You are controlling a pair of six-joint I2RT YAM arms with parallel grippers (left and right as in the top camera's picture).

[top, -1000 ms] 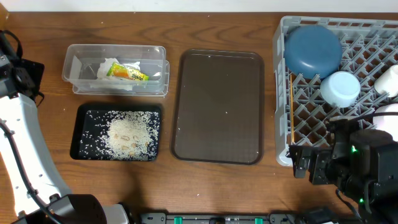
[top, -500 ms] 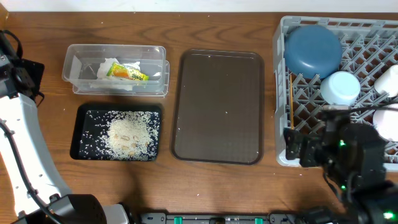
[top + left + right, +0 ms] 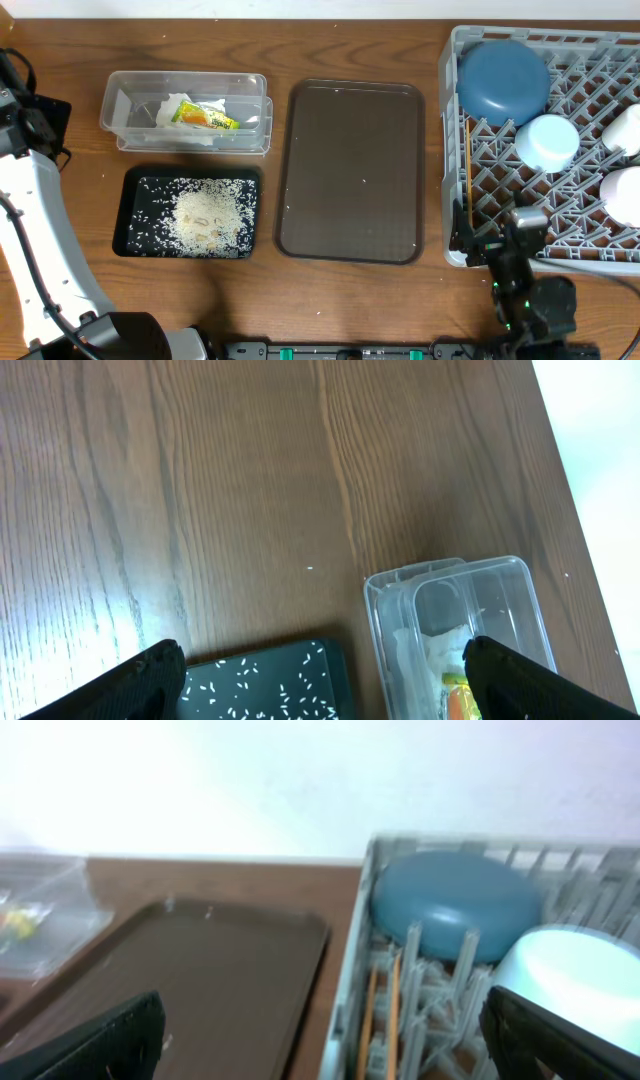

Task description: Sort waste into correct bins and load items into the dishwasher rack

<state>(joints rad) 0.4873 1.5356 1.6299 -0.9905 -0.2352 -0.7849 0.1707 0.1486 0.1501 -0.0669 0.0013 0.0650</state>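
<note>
My left gripper hangs with fingers spread wide, grasping nothing, looking down on the black tray of rice and the clear tub holding napkin and wrapper. My right gripper (equally splayed, empty) faces the rack, where blue bowl, light-blue bowl and chopsticks sit

The overhead view looks straight down on the whole bench. The left wrist view tilts down, close over the clear tub and black tray, both shared with overhead. The right wrist view sits low, facing across the brown tray and rack toward the wall.
</note>
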